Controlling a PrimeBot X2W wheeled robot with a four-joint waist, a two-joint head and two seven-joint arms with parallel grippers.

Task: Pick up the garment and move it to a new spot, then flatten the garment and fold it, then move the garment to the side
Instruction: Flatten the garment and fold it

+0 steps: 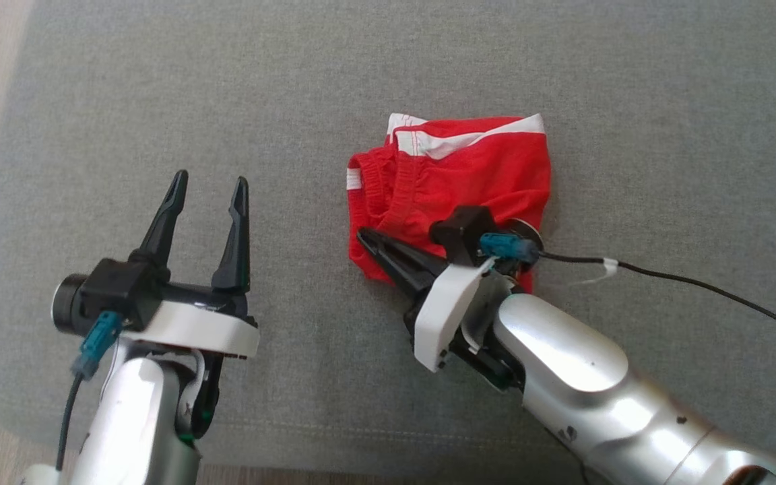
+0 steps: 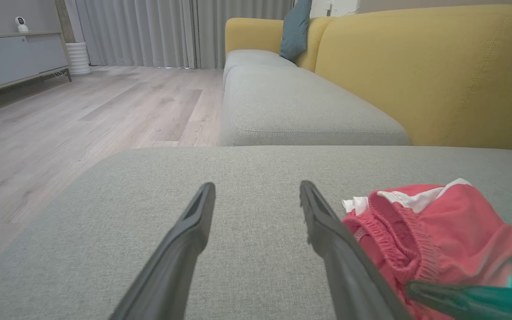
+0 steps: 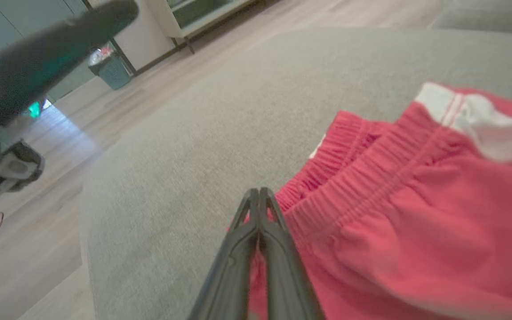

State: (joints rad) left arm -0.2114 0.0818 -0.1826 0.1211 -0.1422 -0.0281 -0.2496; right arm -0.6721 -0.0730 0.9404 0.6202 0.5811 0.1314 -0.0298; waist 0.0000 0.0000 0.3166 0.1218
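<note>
The red shorts [image 1: 469, 175] with white trim lay bunched on the grey cushion [image 1: 361, 81], elastic waistband turned toward my left side and the white bands along their far edge.

My right tool [image 1: 363, 235] had its two dark fingers pressed tight together. It reached across the near part of the shorts, with its tip at their near left corner, where red cloth met grey fabric. In the right wrist view the tool [image 3: 259, 192] lay just beside the gathered waistband of the shorts [image 3: 416, 213], with red showing on either side of the fingers lower down. Whether any cloth was caught between them I could not tell, as the close view was soft there. A black cable [image 1: 698, 283] ran from that wrist, away to the right of the shorts.

My left tool [image 1: 210, 180] stood well to the left of the shorts, its fingers spread wide with nothing between them. In its own wrist view the tool [image 2: 257, 186] was above bare cushion, and the shorts [image 2: 438, 231] sat just beside its right finger. Beyond the shorts rose a yellow sofa back [image 2: 438, 66], and a wooden floor [image 2: 82, 111] stretched off to their left.
</note>
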